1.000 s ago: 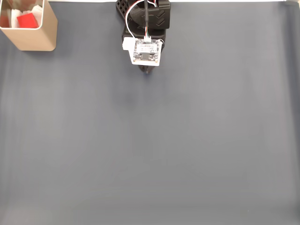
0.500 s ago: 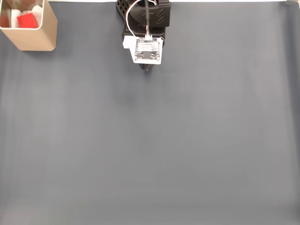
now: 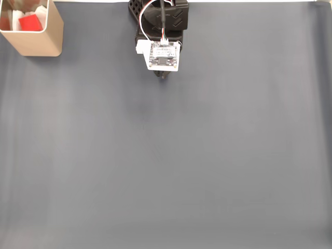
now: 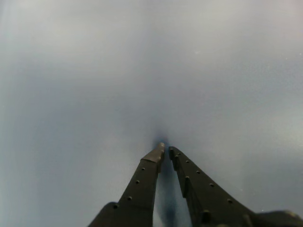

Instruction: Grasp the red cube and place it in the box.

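The red cube [image 3: 29, 23] lies inside the beige box [image 3: 34, 41] at the top left corner of the fixed view, resting on white stuffing. My arm is folded back at the top middle, far to the right of the box, and its gripper [image 3: 164, 76] peeks out as a dark tip below the white camera board. In the wrist view the gripper [image 4: 165, 148] points at bare grey mat, its two black fingers [image 4: 142, 184] meeting at the tips with nothing between them.
A dark grey mat [image 3: 171, 155] covers the whole table. The arm's black base [image 3: 161, 15] stands at the far edge in the middle.
The arm's camera board has drawn slightly back toward the base over the last second. The cube and the box have not moved.
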{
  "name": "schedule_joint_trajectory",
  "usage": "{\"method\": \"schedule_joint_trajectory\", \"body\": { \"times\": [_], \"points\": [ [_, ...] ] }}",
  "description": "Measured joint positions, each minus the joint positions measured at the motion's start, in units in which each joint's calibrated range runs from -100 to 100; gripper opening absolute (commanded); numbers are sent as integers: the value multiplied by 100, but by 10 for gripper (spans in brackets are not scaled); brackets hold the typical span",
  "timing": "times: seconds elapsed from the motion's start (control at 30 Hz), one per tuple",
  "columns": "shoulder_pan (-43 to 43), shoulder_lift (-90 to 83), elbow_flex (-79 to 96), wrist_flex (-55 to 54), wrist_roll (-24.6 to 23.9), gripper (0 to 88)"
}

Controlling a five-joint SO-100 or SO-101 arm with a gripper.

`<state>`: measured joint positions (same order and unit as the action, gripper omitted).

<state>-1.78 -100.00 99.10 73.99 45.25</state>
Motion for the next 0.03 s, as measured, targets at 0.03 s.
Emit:
{"method": "schedule_joint_trajectory", "body": {
  "times": [0.03],
  "points": [
    [0, 0, 0, 0, 0, 2]
  ]
}}
